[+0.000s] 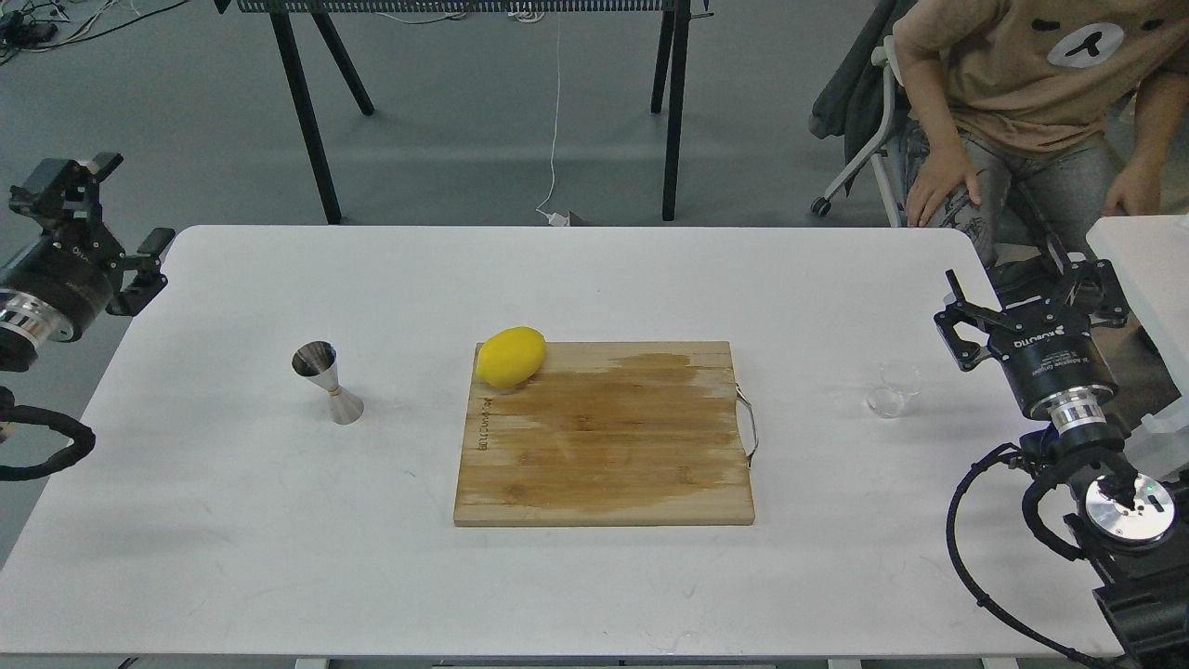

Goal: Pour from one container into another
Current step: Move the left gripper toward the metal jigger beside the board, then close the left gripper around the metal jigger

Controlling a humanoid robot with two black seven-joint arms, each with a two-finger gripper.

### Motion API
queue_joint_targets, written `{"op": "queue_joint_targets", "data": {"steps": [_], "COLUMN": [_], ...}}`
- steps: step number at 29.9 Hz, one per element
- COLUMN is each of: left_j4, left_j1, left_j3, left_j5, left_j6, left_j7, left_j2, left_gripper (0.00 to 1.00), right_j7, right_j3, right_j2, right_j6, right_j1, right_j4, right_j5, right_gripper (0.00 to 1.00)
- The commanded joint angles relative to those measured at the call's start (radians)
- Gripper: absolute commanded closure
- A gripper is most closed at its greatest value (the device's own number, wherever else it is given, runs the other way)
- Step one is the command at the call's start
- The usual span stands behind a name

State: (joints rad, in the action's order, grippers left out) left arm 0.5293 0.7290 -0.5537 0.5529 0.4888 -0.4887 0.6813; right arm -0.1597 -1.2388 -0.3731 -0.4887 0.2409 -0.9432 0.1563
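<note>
The small clear glass cup (pixel 893 388) stands upright on the white table (pixel 594 279) at the right, just beyond the cutting board's handle. The steel hourglass jigger (pixel 327 382) stands upright on the table's left side. My right gripper (pixel 1031 293) hovers open to the right of the glass cup, with nothing between its fingers. My left gripper (pixel 93 209) is open at the table's far left edge, well left of the jigger and empty.
A wooden cutting board (pixel 604 432) lies mid-table with a yellow lemon (pixel 510 356) on its back left corner. A seated person (pixel 1022 102) is behind the table's back right corner. A white box (pixel 1143 269) stands at the right edge.
</note>
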Motion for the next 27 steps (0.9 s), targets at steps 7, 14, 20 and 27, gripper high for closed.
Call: {"op": "queue_joint_targets", "data": {"steps": [7,14,20,27], "left_j4": [0.397,0.475,0.514,0.514], "left_j1": [-0.006,-0.089,-0.195,-0.33], "left_j3": [0.021,0.026,0.011,-0.018], "left_j5": [0.384,0.741,0.916,1.041], "left_j6": [-0.226,-0.823,-0.977,-0.977], "left_j7": [0.0,0.0,0.0,0.0], "left_j2": [0.061,0.046,0.055,0.063], "left_gripper": [0.0,0.01,0.01,0.02], "right_j7": [-0.004,-0.004,-0.006,-0.006], "right_j3": [-0.01,-0.016,-0.018,-0.022], "right_j2": [-0.007,-0.007,-0.009,-0.009], "right_j6": [0.0,0.0,0.0,0.0], "right_j1": [-0.002,-0.006,-0.008,-0.023], "right_j4": [0.0,0.003,0.006,0.011], "right_j5": [0.002,0.002,0.002,0.002], "right_gripper": [0.01,0.01,0.01,0.01]}}
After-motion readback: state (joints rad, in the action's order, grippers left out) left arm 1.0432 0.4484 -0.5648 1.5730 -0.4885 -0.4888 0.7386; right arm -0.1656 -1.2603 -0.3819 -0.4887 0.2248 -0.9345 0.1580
